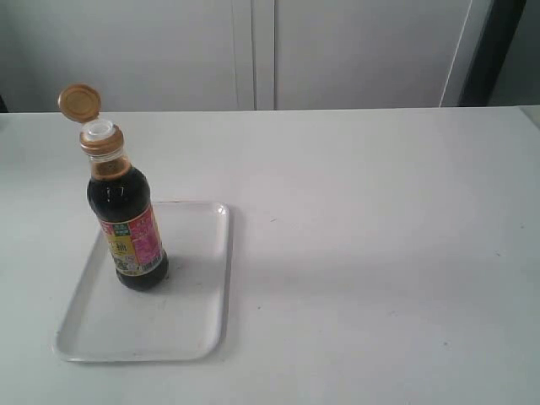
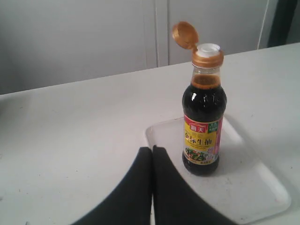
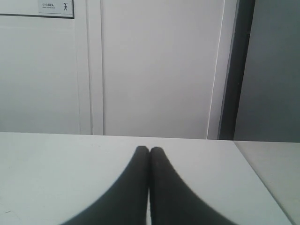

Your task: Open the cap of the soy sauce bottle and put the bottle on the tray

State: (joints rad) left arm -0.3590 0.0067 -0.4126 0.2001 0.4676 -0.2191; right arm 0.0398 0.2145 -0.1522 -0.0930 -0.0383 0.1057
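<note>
The soy sauce bottle (image 1: pixel 128 221) (image 2: pixel 203 123) stands upright on the white tray (image 1: pixel 194 312) (image 2: pixel 255 183), near the tray's middle in the exterior view. Its orange-gold cap (image 1: pixel 79 102) (image 2: pixel 184 34) is flipped open on its hinge, and the white spout (image 1: pixel 99 129) (image 2: pixel 208 48) is bare. In the left wrist view my left gripper (image 2: pixel 152 150) is shut and empty, a short way from the bottle near the tray's corner. My right gripper (image 3: pixel 149 151) is shut and empty over bare table. Neither gripper shows in the exterior view.
The white table (image 1: pixel 380 253) spreads to the right of the tray. Pale cabinet doors (image 1: pixel 253 51) stand behind the table's far edge, with a dark vertical strip (image 1: pixel 498 51) at the far right.
</note>
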